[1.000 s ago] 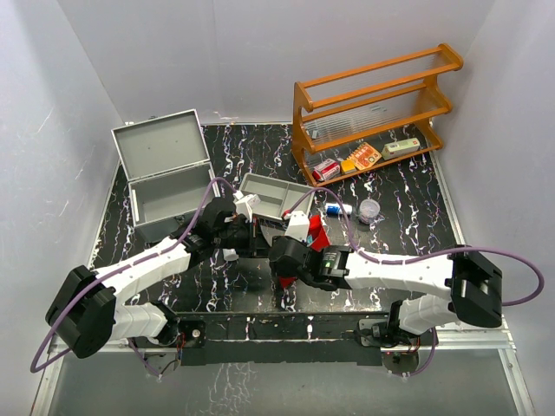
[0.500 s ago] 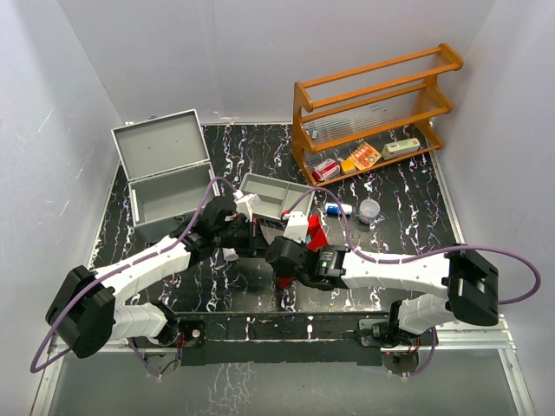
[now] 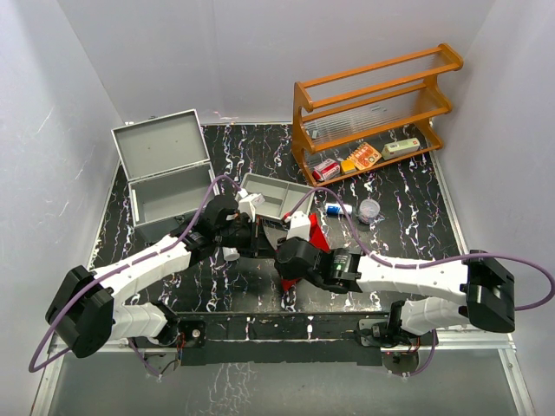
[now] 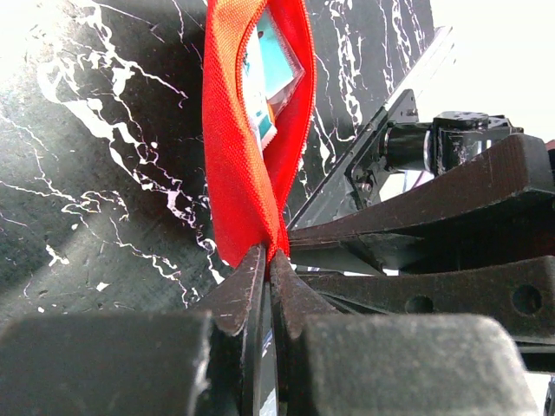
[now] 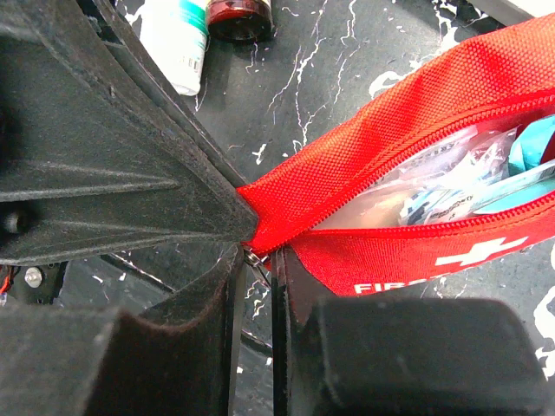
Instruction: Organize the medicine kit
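The red first-aid pouch [image 3: 316, 236] lies mid-table between both arms. Its zip is partly open and packets show inside [image 5: 451, 186]. My left gripper [image 4: 267, 256] is shut on the fabric at one end of the pouch [image 4: 247, 147]; in the top view it is at the pouch's left [image 3: 264, 241]. My right gripper [image 5: 257, 256] is shut on the metal zipper pull at that same end of the pouch [image 5: 416, 130], right beside the left fingers [image 5: 130, 186]. In the top view the right gripper [image 3: 290, 260] covers much of the pouch.
An open grey metal case [image 3: 165, 169] stands at the back left and a grey tray [image 3: 276, 192] behind the pouch. A wooden shelf [image 3: 373, 104] with small boxes is at the back right. A tube [image 3: 338, 208], a round container [image 3: 370, 210] and a white bottle [image 5: 178, 43] lie nearby.
The right arm has shifted slightly toward the near right with its gripper still at the pouch's end. The left arm has barely moved.
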`<move>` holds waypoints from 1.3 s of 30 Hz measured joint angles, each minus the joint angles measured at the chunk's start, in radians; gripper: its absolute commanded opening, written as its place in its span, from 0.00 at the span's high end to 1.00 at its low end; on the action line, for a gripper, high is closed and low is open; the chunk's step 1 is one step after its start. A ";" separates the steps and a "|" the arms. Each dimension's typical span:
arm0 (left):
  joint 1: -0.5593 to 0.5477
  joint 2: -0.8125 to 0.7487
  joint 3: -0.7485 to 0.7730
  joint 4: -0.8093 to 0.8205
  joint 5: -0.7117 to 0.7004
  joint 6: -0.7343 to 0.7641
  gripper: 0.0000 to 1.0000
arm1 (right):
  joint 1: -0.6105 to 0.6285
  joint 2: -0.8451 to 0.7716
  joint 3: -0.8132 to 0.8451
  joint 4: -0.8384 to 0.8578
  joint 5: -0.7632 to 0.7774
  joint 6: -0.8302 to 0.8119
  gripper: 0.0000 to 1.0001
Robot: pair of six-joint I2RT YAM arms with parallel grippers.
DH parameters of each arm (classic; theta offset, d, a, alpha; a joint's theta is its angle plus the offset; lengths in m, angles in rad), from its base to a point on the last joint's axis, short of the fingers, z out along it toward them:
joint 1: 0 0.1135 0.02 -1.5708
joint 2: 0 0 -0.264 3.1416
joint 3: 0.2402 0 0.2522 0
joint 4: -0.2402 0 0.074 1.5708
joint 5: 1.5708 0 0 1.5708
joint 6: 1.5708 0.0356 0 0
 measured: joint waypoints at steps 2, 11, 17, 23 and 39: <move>0.000 0.000 0.000 0.000 0.009 0.000 1.00 | -0.001 -0.011 -0.015 0.019 -0.010 -0.016 0.86; 0.003 -0.003 0.000 0.009 0.036 -0.020 1.00 | -0.011 -0.012 -0.019 0.049 -0.029 -0.067 0.77; 0.003 -0.003 0.000 0.012 0.038 -0.020 1.00 | -0.013 -0.012 -0.019 0.054 -0.038 -0.084 0.77; 0.004 -0.003 0.000 0.012 0.038 -0.019 1.00 | -0.014 -0.010 -0.019 0.054 -0.039 -0.094 0.96; 0.000 -0.006 0.000 0.005 0.037 0.068 1.00 | -0.042 -0.058 -0.060 0.076 -0.105 -0.149 1.00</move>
